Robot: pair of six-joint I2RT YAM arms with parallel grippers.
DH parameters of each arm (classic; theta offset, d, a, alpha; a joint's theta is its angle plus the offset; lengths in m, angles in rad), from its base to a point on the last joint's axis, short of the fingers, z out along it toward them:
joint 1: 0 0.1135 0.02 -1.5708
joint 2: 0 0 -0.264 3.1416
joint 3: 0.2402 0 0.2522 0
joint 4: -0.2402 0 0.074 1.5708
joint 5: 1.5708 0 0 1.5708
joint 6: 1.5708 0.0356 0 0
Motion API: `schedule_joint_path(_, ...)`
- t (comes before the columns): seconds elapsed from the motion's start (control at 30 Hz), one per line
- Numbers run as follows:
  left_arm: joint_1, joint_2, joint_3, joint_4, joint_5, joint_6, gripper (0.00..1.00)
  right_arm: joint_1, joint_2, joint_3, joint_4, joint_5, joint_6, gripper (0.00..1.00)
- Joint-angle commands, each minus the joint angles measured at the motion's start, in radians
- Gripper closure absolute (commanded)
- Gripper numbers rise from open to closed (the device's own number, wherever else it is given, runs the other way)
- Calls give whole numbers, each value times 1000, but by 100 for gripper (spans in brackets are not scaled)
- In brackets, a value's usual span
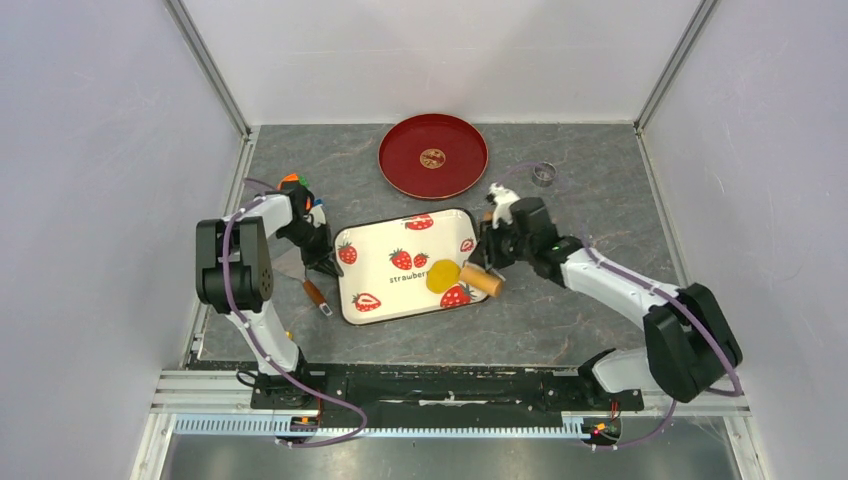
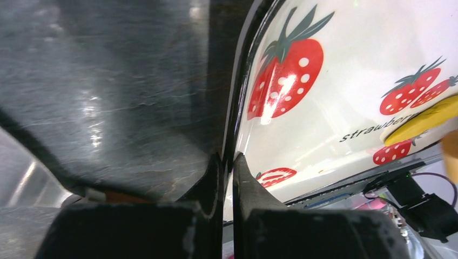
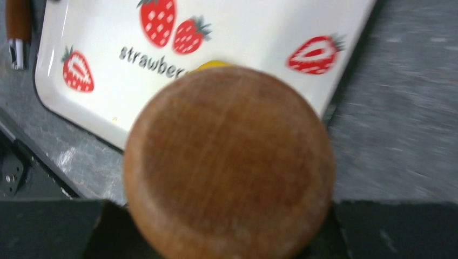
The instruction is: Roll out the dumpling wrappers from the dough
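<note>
My gray worktop (image 1: 600, 180) holds a strawberry tray (image 1: 390, 287), a red plate (image 1: 405, 165) behind it, a little metal ring (image 1: 543, 174) near the plate, and a brown-handled tool (image 1: 315, 293) beside the tray.

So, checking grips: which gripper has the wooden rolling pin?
The right gripper, clamped on the rolling pin at the tray's right edge; the left gripper is shut on its left rim.

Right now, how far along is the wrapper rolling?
Done: the yellow dough lies as a flattish round on the strawberry tray. In hand: the left gripper pinches the tray rim, the right gripper holds the rolling pin beside the dough. Left: rolling it thinner, probably; the red plate carries no wrapper.
</note>
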Motion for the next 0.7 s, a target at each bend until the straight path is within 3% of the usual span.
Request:
schedule_joint_path(0.0,-69,2,24,38,-62,-29,98,-162,-99,56,-10,-116,5,100)
schedule_joint_path(0.23,-175,53,83,76,-46,-107,98,-456,-154,-70,21,-148,44,100)
schedule_joint_path(0.43,-219,69,96,124,-13,-199,98,-567,-133,-198,67,-136,60,99)
schedule_joint_path(0.57,-223,57,101,114,-42,-209,96,-567,-92,-216,34,-54,48,91)
schedule_joint_path(0.67,-223,39,104,101,-82,-214,79,-567,-76,-203,-27,41,27,75)
